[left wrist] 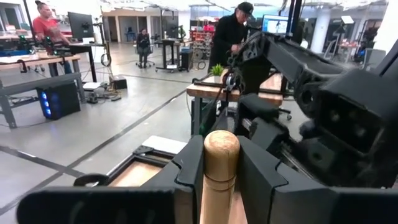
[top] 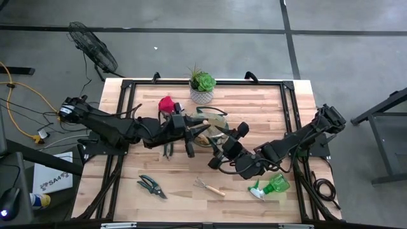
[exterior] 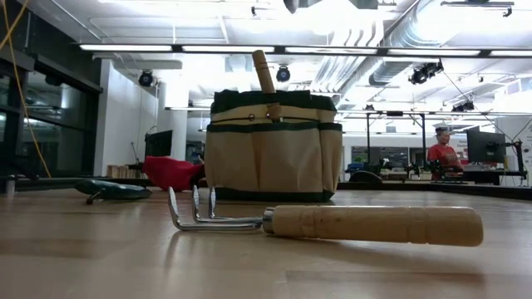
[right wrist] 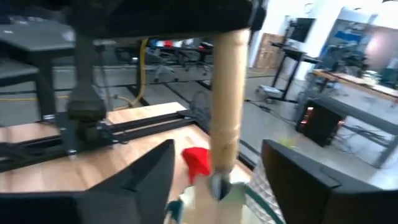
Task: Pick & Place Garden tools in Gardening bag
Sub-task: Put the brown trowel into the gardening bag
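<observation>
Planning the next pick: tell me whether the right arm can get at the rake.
Probably yes: the right gripper is open and holds nothing, and the rake lies bare on the table just beside it, nothing between them.

Low view, level across the bench (exterior: pixel 100 266). Hand rake (exterior: pixel 332 223) lies in the foreground at about 6 o'clock: pale wooden handle pointing toward 3 o'clock, metal tines curled up toward 9 o'clock. Behind it, centre frame, the gardening bag (exterior: pixel 273 145) stands upright, with a tan body, dark green rim and pockets on its face. A wooden trowel handle (exterior: pixel 264 72) pokes out of its top at 12 o'clock, tilted slightly. Red glove (exterior: pixel 170 172) just beside the bag at 9 o'clock. Dark green flat object (exterior: pixel 112 190) farther toward 9 o'clock, too indistinct to identify. Person in red (exterior: pixel 443 153) in the room at 3 o'clock.
</observation>
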